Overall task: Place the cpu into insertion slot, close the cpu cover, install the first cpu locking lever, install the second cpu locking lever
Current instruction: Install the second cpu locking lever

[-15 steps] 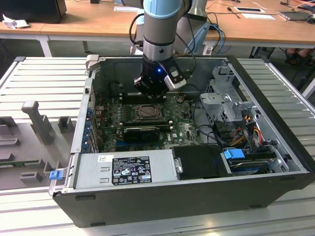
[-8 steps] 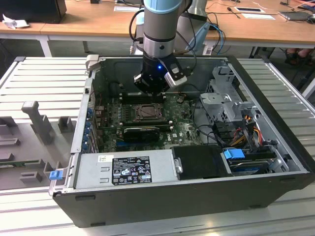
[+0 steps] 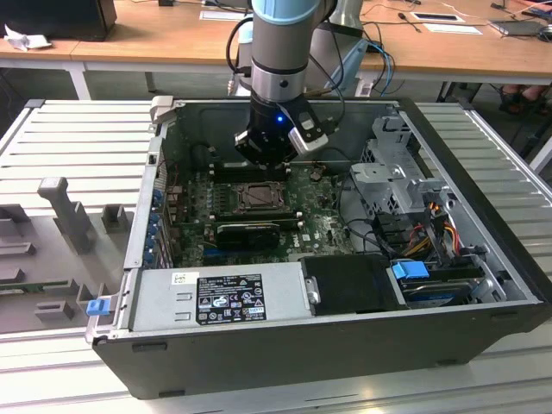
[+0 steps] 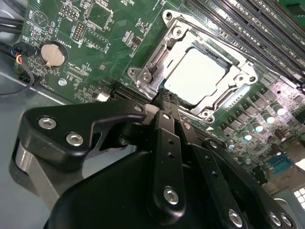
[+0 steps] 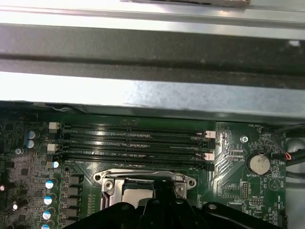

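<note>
The cpu lies flat in the insertion slot, its pale metal face showing through the window of the cpu cover. The cover lies down over the chip as a metal frame. My gripper hangs just above the socket's edge, fingers pressed together and shut with nothing visible between them. In the exterior view the gripper stands over the far side of the socket. The first wrist view shows the socket's upper edge just past the gripper's black body.
Long black memory slots run beside the socket, toward the case wall. A coin battery sits on the green board. A long black card, the power supply and a drive cage with cables surround the board.
</note>
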